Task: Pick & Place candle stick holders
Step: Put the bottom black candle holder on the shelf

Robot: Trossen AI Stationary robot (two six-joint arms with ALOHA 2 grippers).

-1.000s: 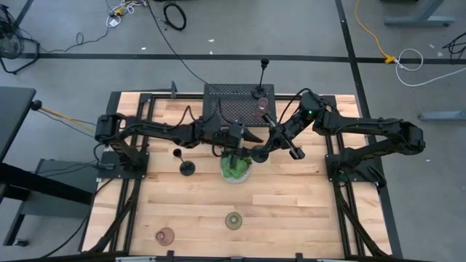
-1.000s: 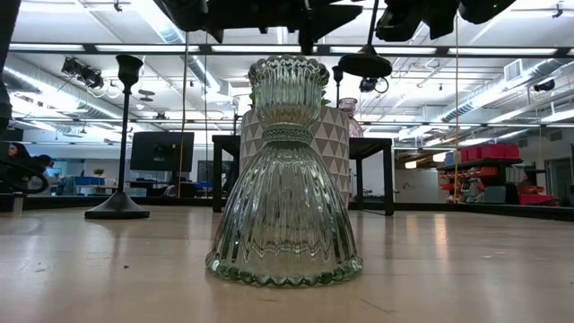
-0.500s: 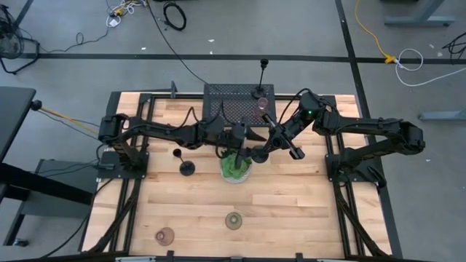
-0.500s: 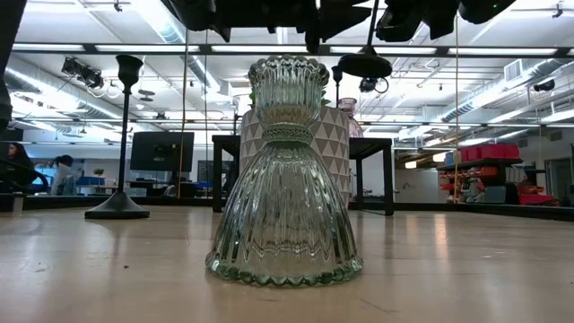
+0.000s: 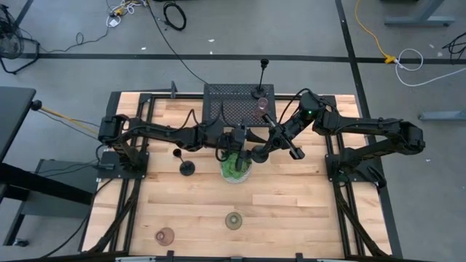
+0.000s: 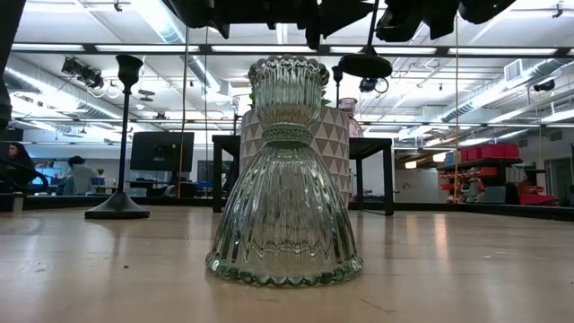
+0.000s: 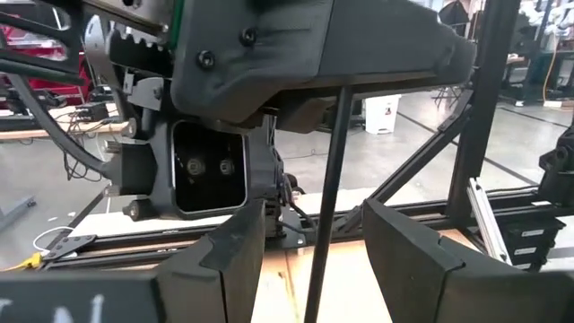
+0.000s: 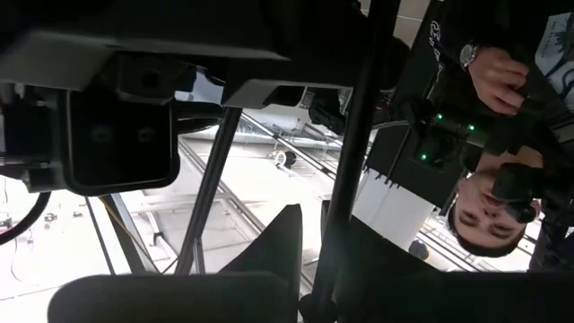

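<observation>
An open workshop with a grey concrete floor and loose cables is lying around a butcher-block wooden table (image 5: 291, 211), its planks pale and lightly grained. At the far edge a black mesh rack (image 5: 233, 100) is sitting, with one slim black candle stick holder (image 5: 261, 80) standing on it and a small pink glass cup (image 5: 263, 104) beside that.

The right gripper (image 5: 266, 143) is reaching in over the table's middle, its fingers closing on the thin stem of a black held holder (image 5: 259, 153), which is tilting with its round base toward the plant. In the right wrist view that dark stem (image 8: 354, 152) is running between the fingers (image 8: 278, 247), which are standing close around it. A person is showing at that view's edge.

The left gripper (image 5: 234, 143) is meeting it from the other side, above the green plant in a patterned pot (image 5: 237, 167). In the left wrist view its fingers (image 7: 238, 256) are standing apart with the thin rod (image 7: 327, 179) passing between them, touching neither.

A third black holder (image 5: 187, 167) is standing upright on the wood near the left arm. Near the front edge a greenish glass cup (image 5: 233, 220) and another pink cup (image 5: 165, 236) are resting well apart. In the low view the greenish cup (image 6: 285, 170) is showing ribbed, bell-shaped pressed glass with a scalloped rim.

No writing is readable.
</observation>
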